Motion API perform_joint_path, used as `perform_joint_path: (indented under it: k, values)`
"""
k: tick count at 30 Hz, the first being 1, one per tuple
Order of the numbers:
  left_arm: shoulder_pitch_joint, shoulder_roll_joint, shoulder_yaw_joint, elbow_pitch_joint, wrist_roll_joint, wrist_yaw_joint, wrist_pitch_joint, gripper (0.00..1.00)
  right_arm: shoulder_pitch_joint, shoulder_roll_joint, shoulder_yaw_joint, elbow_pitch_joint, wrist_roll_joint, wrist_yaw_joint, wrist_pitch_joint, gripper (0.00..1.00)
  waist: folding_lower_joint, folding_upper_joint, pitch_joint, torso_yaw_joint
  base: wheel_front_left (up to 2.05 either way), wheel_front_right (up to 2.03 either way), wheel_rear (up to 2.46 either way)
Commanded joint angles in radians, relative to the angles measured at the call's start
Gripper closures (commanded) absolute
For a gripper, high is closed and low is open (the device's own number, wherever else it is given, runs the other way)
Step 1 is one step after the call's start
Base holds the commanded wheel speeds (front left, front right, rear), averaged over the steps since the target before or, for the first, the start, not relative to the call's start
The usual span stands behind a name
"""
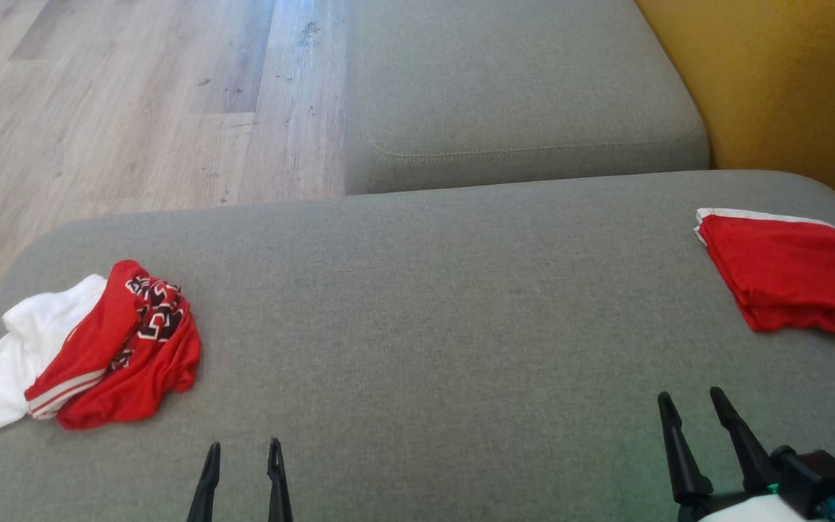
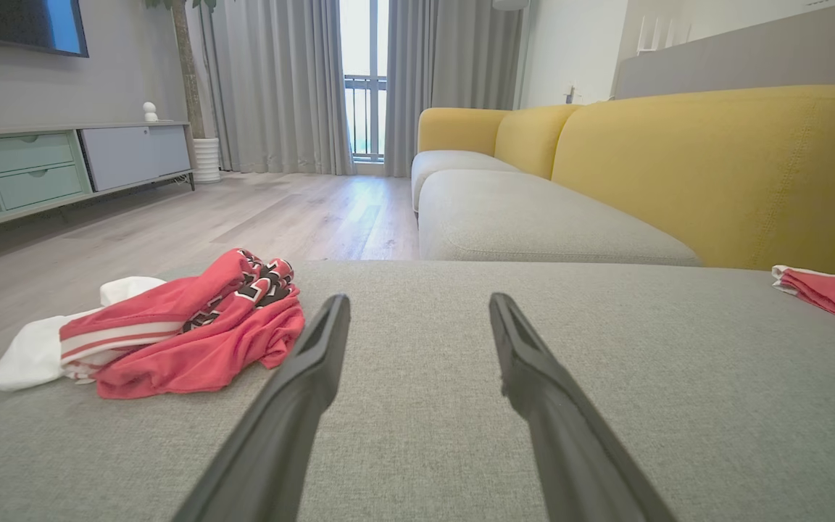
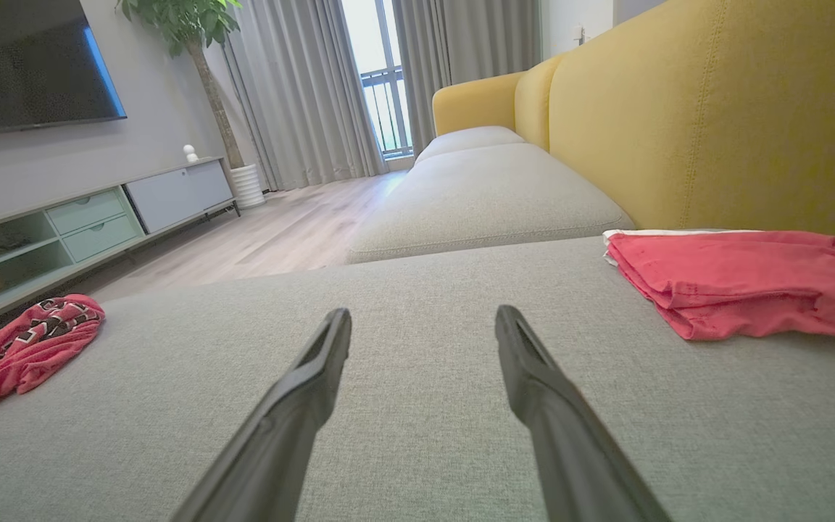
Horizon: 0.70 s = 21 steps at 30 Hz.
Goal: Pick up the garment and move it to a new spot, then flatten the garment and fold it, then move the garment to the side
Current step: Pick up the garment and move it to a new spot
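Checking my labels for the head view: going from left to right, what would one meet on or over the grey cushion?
First the crumpled red and white garment, then the left end effector, then the right end effector, then the folded red garment.

Folded red garment (image 1: 794,279) is running off the head view's right edge. Left gripper (image 1: 243,451) is showing fingertips alone, the rest dropping below the bottom edge; right gripper (image 1: 690,397) body is getting clipped there too. Crumpled garment (image 1: 98,348) is bunching over itself, hiding most of its print. Small white object (image 2: 149,111) on the cabinet (image 2: 62,163) is reading too small to identify.
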State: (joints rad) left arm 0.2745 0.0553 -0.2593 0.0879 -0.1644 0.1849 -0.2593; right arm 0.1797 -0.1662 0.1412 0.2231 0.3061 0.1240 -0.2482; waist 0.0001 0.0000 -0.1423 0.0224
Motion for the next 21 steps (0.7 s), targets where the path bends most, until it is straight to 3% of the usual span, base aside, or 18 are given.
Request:
perform_joint_path:
  k: [1,14,21]
  values:
    - [-0.03,-0.005,0.033,-0.032,0.003,0.006,-0.002,0.0,-0.023,-0.007,0.019,-0.036,-0.008,0.007,-0.013,0.0,-0.0001,0.0,0.001,0.0,0.0,0.0,0.0]
    - [-0.035,-0.005,0.033,-0.028,0.007,0.009,-0.002,0.0,-0.022,-0.007,0.022,-0.033,-0.005,0.007,-0.014,0.0,-0.0001,0.0,0.003,0.0,0.0,0.0,0.0]
    - [-0.041,-0.005,0.044,-0.027,0.024,0.003,-0.002,0.0,-0.016,-0.01,0.027,-0.033,-0.003,0.007,-0.014,0.0,-0.0001,0.0,0.01,0.044,0.0,0.0,0.0]
